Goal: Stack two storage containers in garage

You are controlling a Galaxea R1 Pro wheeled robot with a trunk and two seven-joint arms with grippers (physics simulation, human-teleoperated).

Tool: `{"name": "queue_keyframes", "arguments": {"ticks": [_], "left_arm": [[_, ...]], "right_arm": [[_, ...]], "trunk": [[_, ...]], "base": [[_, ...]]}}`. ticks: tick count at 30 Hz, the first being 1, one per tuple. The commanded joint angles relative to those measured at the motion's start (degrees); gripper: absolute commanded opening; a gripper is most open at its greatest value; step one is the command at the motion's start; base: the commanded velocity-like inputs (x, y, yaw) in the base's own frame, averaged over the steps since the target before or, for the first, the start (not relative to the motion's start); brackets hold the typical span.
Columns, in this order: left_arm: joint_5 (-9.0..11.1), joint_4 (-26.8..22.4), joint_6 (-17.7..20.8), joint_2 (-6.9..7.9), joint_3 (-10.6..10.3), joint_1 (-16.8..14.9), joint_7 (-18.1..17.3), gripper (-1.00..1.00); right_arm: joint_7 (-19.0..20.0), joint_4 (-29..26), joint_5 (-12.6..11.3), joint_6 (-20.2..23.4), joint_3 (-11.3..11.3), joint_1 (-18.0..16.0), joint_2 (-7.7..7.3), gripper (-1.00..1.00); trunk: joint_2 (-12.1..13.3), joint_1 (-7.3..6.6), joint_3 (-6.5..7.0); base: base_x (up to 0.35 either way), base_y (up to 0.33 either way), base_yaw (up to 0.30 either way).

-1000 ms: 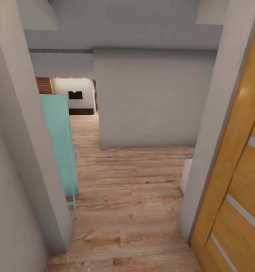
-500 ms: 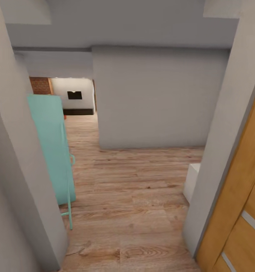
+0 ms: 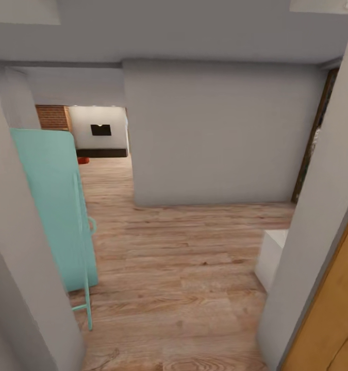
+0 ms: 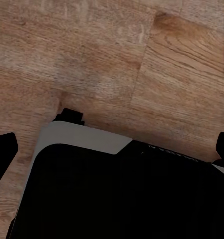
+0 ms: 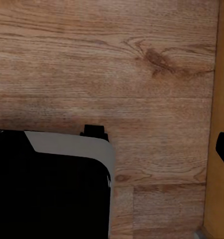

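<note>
While the robot looks down a hallway, one red container (image 3: 83, 160) sits far off on the wood floor.
Smooth grey walls (image 3: 210, 134), a flat teal panel (image 3: 52, 206), streaky planks (image 3: 179, 268). Both end effectors are open.

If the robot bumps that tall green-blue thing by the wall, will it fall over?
Probably it could tip. The turquoise rack looks tall and thin, and it stands on skinny legs with a thin crossbar near the wood floor, so its footing seems narrow. It stands close to the grey wall, which might catch it on that side. Its slim frame suggests it is fairly light, though I can't be sure.
</note>
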Motion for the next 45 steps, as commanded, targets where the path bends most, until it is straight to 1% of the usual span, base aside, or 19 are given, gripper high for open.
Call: {"name": "queue_keyframes", "arguments": {"ticks": [1,45], "left_arm": [[0.1,0.0,-0.1,-0.02,0.4,0.0,-0.1,1.00],[0.1,0.0,-0.3,-0.13,0.4,0.0,-0.1,1.00]], "right_arm": [[-0.1,0.2,-0.2,-0.3,0.5,-0.1,0.01,1.00],[-0.1,0.2,-0.2,-0.2,0.5,-0.1,0.17,1.00]], "trunk": [[0.0,0.04,-0.07],[0.0,0.04,-0.07]], "base": [[0.322,0.000,0.000],[0.322,0.000,0.000]]}}
